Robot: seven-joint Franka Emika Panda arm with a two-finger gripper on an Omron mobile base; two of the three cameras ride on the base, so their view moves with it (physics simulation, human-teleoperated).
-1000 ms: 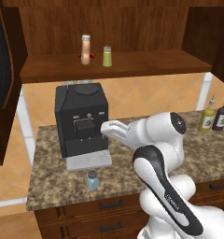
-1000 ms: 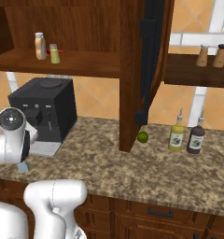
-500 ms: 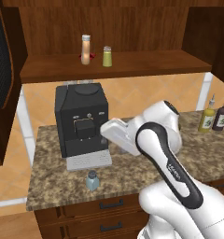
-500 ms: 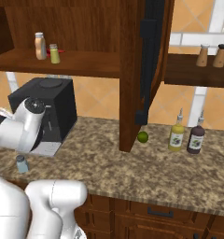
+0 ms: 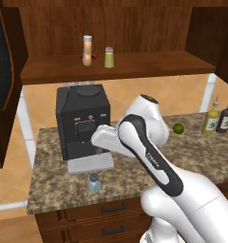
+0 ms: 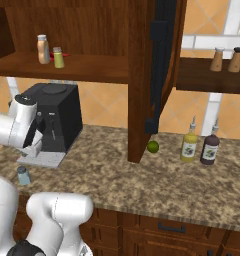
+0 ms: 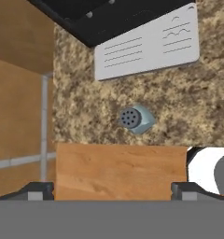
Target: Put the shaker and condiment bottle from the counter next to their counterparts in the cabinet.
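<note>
Now the small pale blue-grey square-sided shaker with its dark grey cap point(image 5: 93, 183) stands upright on the speckled brown granite counter point(image 5: 192, 152), near its front edge, just in front of the pale grey drip tray point(image 5: 90, 164) of the black boxy coffee machine point(image 5: 82, 121); shaker and tray sit close but apart; the two-finger gripper point(image 7: 112, 189) looks down on the shaker from above, its dark fingertips point(image 7: 37, 190) set wide apart with nothing between them, the perforated cap showing beyond them; the small translucent peach-orange bottle with a white cap point(image 5: 87, 50) is on the wide shelf of the dark reddish-brown wooden cabinet point(image 5: 149, 64), towards its left, just beside the yellow-green shaker with a silver cap point(image 5: 109, 57), a small flat red item point(image 5: 81, 58) lying behind the bottle; far right on the counter an olive-yellow spouted bottle point(image 5: 211, 119) and a dark brown spouted bottle point(image 5: 226, 117) stand side by side, a small green lime point(image 5: 178, 128) to their left.
</note>
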